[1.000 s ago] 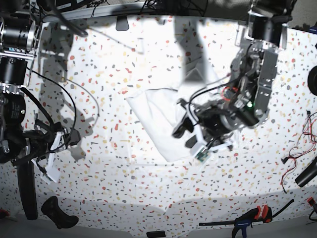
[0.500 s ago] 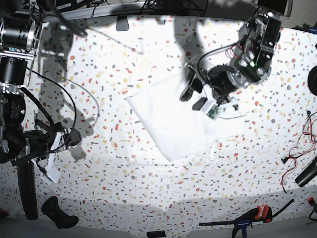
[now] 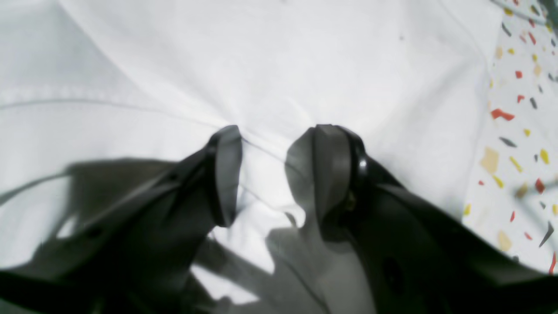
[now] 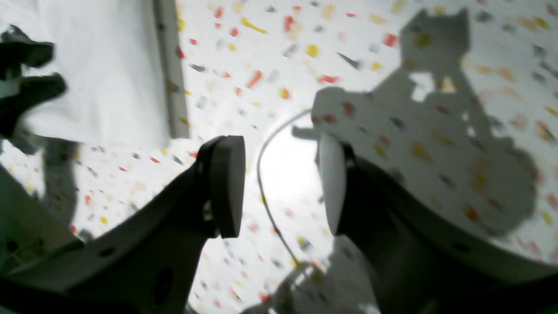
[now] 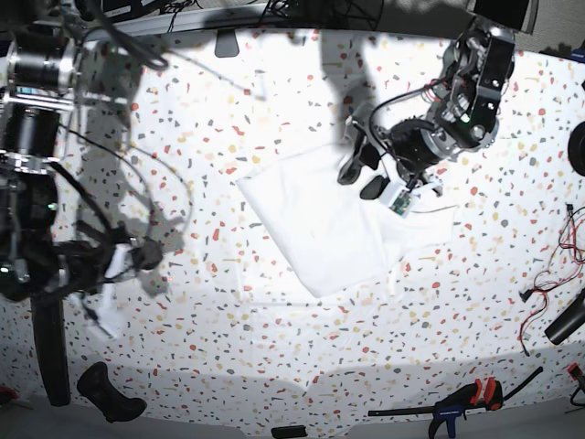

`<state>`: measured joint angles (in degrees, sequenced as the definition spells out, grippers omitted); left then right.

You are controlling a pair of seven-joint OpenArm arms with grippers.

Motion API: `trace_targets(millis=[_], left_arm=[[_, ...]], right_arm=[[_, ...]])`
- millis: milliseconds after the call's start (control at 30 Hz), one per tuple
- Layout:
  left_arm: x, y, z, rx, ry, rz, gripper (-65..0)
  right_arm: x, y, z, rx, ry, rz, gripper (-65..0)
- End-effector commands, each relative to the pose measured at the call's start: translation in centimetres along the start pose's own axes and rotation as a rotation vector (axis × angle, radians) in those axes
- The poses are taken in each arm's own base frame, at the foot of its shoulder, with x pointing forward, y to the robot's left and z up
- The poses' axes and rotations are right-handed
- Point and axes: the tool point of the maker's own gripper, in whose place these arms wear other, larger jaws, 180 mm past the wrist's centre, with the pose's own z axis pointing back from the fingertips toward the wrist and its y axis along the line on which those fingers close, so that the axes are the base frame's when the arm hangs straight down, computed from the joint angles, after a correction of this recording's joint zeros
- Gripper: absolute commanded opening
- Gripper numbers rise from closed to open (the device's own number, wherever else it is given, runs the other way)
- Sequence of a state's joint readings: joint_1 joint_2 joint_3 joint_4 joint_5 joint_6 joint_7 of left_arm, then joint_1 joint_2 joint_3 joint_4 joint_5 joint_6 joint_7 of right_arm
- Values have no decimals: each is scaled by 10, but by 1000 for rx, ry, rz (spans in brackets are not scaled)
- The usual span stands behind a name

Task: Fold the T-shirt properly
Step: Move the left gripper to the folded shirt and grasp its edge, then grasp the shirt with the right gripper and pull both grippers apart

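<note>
The folded white T-shirt (image 5: 329, 224) lies in the middle of the speckled table (image 5: 274, 366), the left gripper (image 5: 361, 174) hangs at its 1 o'clock edge with jaws spread and empty, and the right gripper (image 4: 279, 187), at 9 o'clock, is spread over bare table.

Robotics lab/workshop: speckled table (image 5: 274, 366) w/ bar clamp (image 5: 452, 402), loose red wires (image 5: 548, 274), cables (image 5: 164, 9) at the edges.

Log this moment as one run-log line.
T-shirt: folded, flat on table | left gripper: open above shirt edge, holding nothing | right gripper: open over bare table
</note>
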<state>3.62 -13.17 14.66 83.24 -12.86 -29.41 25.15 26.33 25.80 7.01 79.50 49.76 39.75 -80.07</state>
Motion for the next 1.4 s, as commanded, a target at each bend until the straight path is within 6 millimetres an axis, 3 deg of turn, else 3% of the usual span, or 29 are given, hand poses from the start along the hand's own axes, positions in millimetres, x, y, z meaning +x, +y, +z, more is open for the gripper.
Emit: trace_targets(millis=[0,167,367,533,767,933,1067,1167,1367], left_arm=[[-18,7,1,34,90,-21,-390],[-13,8,1,35,79,-28,-390],[-15,7,1,35,86,-28,-390],[-15,7,1,35,86,-28,-390],[-17,7,2,34,98,-27,-390],[-34,10,5,33,230,-26,-390],[-4,15,13,30,160,-52,-390],[25,11,23,33,104,-110,-390],[68,-18,49,-6,75,-189,-390]], right_arm=[[26,9,3,25,-89,25,-370],[69,53,-30,105,-223,24,-370],[129,104,-45,212,-344,38,-370],[153,121,-71,234,-364,5,-370],[138,127,-134,119,-243,138,-370],[122,160,-168,164,-196,235,-370],[106,169,-185,155,-139,305,-370],[91,157,-193,116,-84,293,-371],[69,145,-198,107,-25,261,-371]])
